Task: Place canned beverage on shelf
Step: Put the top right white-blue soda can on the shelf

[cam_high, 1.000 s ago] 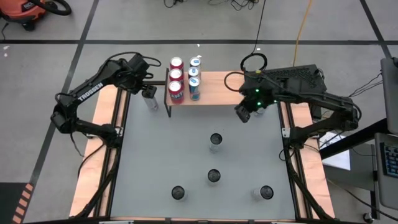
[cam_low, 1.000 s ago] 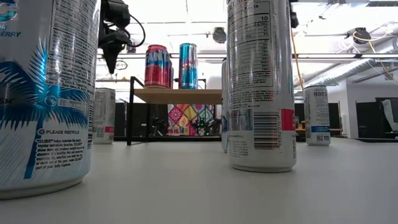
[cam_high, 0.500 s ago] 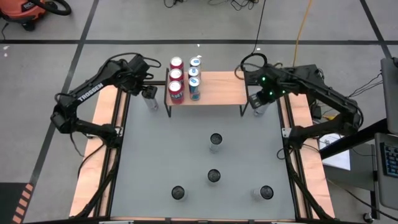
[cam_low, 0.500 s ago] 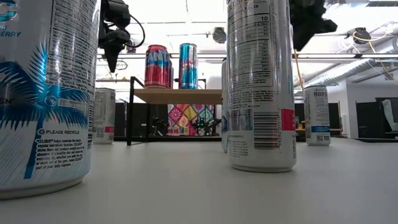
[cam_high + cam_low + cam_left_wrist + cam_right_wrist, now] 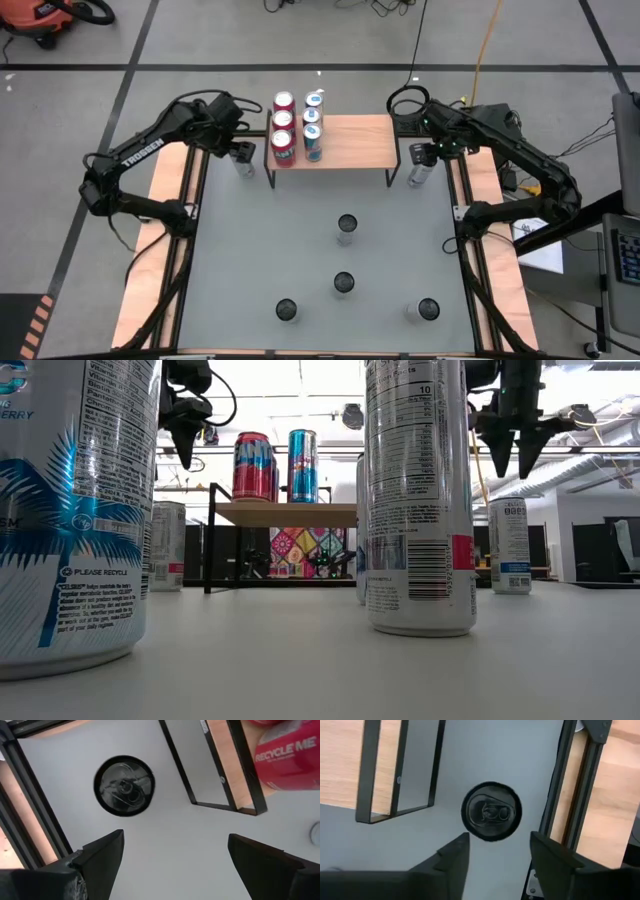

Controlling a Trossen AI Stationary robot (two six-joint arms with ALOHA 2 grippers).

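Observation:
The shelf [image 5: 345, 140], a wooden top on black legs, stands at the table's far edge with several red and blue cans [image 5: 298, 125] on its left part. A silver can [image 5: 241, 162] stands on the table off the shelf's left end. My left gripper [image 5: 237, 145] hangs open above it, fingers pointing down [image 5: 187, 445]; the can's top shows in the left wrist view [image 5: 124, 784]. Another silver can [image 5: 420, 176] stands off the shelf's right end. My right gripper [image 5: 421, 153] hangs open above it [image 5: 518, 455], and its top shows in the right wrist view [image 5: 491, 811].
Several more cans stand upright on the grey table: one in the middle [image 5: 346, 227], one nearer [image 5: 343, 283], two by the near edge [image 5: 288, 310] [image 5: 428, 310]. The shelf's right part [image 5: 360, 140] is bare wood. Black frame rails [image 5: 455, 200] run along the table's sides.
My right gripper has gone toward the table's far right, from in front of the shelf's right end to above the silver can beside it, and now points straight down.

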